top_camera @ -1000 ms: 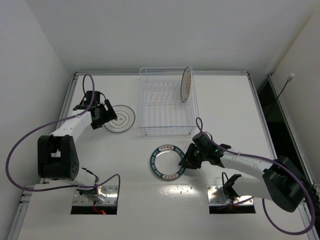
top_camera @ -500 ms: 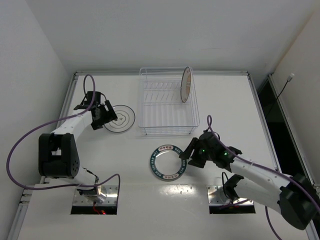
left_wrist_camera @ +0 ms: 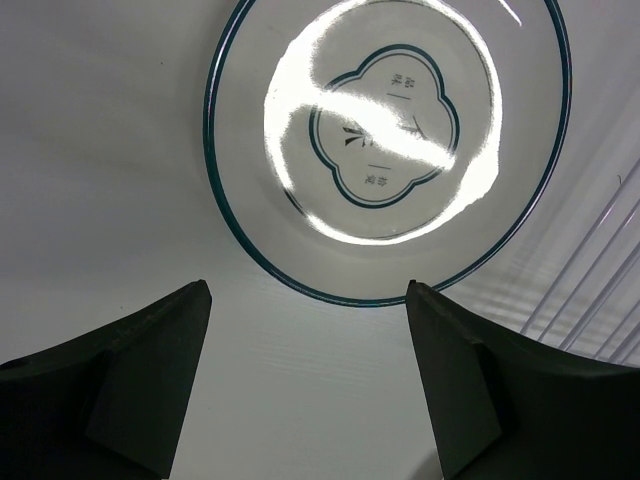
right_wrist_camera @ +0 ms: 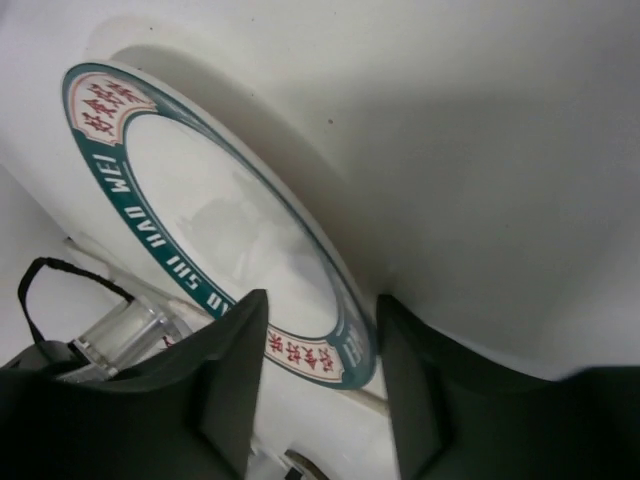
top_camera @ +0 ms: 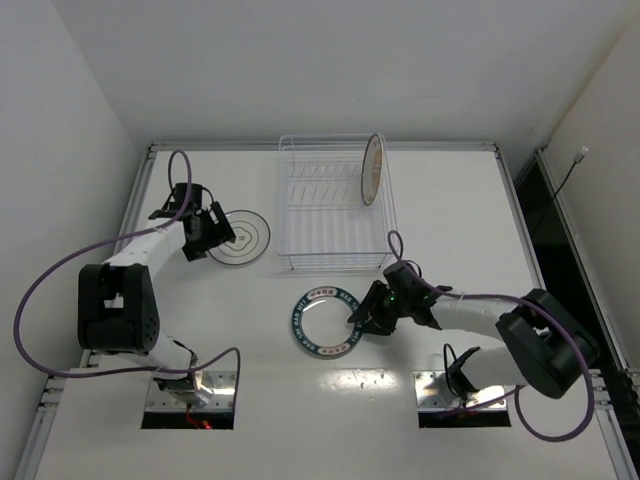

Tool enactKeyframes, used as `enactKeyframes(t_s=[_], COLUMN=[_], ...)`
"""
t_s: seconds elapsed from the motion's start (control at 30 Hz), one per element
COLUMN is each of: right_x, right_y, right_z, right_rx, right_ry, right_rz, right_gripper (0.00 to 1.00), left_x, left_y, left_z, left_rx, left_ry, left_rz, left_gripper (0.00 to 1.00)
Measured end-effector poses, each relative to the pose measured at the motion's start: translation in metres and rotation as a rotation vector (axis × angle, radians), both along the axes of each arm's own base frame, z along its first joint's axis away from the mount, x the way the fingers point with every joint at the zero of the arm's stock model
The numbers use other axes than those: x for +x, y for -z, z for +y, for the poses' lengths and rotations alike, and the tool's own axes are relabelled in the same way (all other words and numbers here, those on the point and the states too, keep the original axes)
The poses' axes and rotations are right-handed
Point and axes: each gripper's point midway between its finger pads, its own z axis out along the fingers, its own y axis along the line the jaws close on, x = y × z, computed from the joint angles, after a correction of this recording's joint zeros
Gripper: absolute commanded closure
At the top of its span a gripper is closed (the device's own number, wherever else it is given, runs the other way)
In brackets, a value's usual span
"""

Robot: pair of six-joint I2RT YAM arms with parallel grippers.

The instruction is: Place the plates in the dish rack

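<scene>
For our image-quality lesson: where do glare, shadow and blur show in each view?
Left wrist: glare band across the ringed plate. Right wrist: the green-rimmed plate casts a soft shadow on the table; near fingers dark, soft-edged. Top external: even, soft light.

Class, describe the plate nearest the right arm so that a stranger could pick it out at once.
Find the white wire dish rack at the back of the table. Just in front of it, by the right gripper, is a plate. Only it has a broad dark blue-green rim with pink marks.
</scene>
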Motion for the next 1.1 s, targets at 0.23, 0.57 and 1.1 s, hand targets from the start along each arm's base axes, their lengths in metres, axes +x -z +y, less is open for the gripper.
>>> enactKeyframes(t_s=[0.23,0.57,1.1], right_x=[0.003,0.001,0.063], right_y=[0.005,-0.03,-0.299], right_z=[0.011,0.012,-0.024], right_rx=[0.045,0.026,-0.302], right_ry=[-0.017,-0.062,-0.02], right_rz=[0.007,-0.121,-0.785], right_gripper=[1.0,1.0,1.0], left_x=[0.0,-0.001,0.0], left_y=[0.0,0.005,-0.001], left_z=[-0.001,-0.001,0.009], left_rx=[-0.004,-0.005,0.044], left_ry=[0.002,0.003,-0.027], left_rz=[0.0,0.016,-0.002], left_gripper=[0.24,0.24,0.24])
